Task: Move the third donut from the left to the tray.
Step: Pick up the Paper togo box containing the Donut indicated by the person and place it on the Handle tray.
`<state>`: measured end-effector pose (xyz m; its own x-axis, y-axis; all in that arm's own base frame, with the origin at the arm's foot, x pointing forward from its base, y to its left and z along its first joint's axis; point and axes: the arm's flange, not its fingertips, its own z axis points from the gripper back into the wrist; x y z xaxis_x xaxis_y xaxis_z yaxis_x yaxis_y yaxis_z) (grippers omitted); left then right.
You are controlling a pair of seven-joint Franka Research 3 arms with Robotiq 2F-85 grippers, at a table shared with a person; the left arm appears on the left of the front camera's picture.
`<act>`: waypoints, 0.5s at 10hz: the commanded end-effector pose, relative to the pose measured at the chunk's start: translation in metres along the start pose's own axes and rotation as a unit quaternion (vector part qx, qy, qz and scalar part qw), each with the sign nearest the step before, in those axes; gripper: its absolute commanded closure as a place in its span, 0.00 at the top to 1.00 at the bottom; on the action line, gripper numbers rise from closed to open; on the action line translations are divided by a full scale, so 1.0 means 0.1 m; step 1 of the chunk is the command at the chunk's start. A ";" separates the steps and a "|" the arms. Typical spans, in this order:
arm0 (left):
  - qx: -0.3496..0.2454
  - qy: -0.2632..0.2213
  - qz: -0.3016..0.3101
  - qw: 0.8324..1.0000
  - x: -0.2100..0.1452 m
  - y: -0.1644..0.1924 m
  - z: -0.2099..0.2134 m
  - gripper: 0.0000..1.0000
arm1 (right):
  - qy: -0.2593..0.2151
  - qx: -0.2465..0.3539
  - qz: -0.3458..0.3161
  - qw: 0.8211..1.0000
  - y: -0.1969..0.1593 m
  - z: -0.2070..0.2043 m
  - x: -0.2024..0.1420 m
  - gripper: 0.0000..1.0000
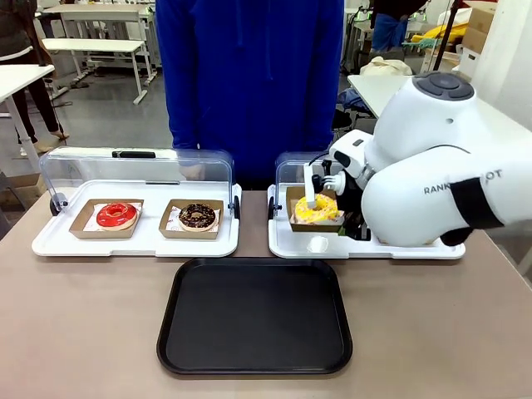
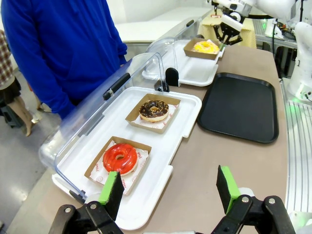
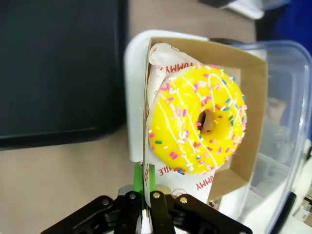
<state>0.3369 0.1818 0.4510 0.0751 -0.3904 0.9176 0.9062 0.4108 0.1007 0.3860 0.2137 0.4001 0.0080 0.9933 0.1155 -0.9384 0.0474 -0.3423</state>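
The third donut from the left (image 1: 316, 208), yellow-iced with sprinkles, lies in its brown cardboard holder (image 1: 295, 199), lifted above the right white tray. My right gripper (image 1: 347, 219) is at the holder's right side. In the right wrist view, the right gripper (image 3: 145, 179) is shut with its green pads pinching the holder's near wall (image 3: 146, 146), and the donut (image 3: 197, 119) lies just beyond. The black tray (image 1: 255, 316) lies flat in front of both white trays. My left gripper (image 2: 169, 190) hangs open over the table's left end, near the red donut (image 2: 119, 158).
The left white tray (image 1: 50, 243), with its clear lid (image 1: 83, 170) open, holds the red donut (image 1: 116, 215) and a chocolate donut (image 1: 197, 216). The right white tray (image 1: 374, 249) has its lid raised behind. A person in blue (image 1: 249, 75) stands at the far edge.
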 end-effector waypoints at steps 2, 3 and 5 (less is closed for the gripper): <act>0.003 -0.011 -0.008 1.000 0.00 0.00 -0.01 1.00 | -0.007 0.020 -0.017 1.000 0.41 0.12 0.18 0.02; 0.003 -0.011 -0.008 1.000 0.00 0.00 -0.01 1.00 | -0.011 0.027 -0.012 0.999 0.65 0.11 0.33 0.02; 0.003 -0.011 -0.008 1.000 0.00 0.00 -0.01 1.00 | -0.015 0.036 -0.002 0.999 0.93 0.03 0.50 0.02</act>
<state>0.3369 0.1819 0.4510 0.0753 -0.3902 0.9176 0.9061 0.4110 0.1004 0.3207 0.2744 0.3915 -0.0150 0.9909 0.1339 -0.9581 0.0241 -0.2854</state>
